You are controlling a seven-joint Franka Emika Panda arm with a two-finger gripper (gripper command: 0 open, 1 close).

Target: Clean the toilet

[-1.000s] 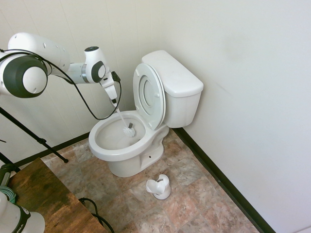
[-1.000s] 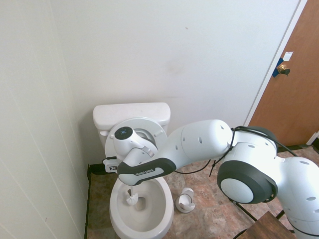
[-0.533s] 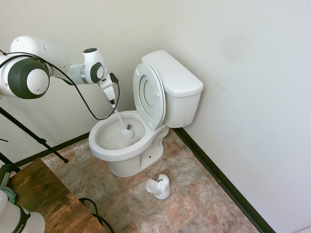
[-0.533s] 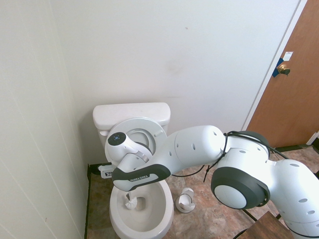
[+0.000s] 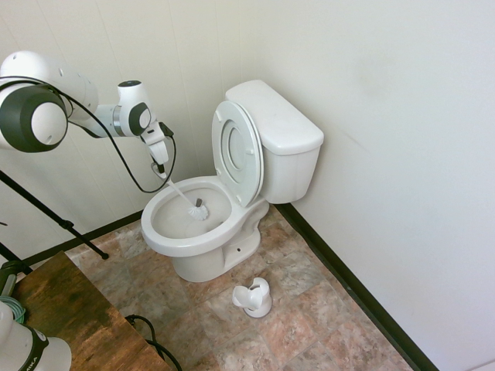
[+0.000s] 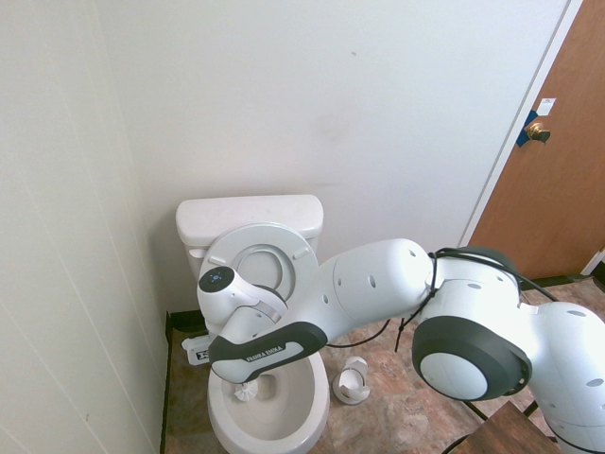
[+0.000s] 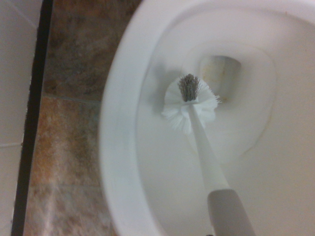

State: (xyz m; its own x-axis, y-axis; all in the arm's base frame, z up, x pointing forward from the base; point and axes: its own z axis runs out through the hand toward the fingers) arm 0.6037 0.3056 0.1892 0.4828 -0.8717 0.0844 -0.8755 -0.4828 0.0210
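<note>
Brush is pinched by its handle in my hand and slanted down into the toilet bowl by the wall, seat lifted, so I judge the bristles can reach the inner side for scrubbing.

Brush inside toilet bowl

You have a large glossy white ceramic toilet at the centre of the first exterior view, lower left in the second. Its rectangular tank with flat lid sits against the wall, and the white ring seat and cover stand raised against the tank. The oval bowl lies open, its drain opening faintly stained in the wrist view.
</note>
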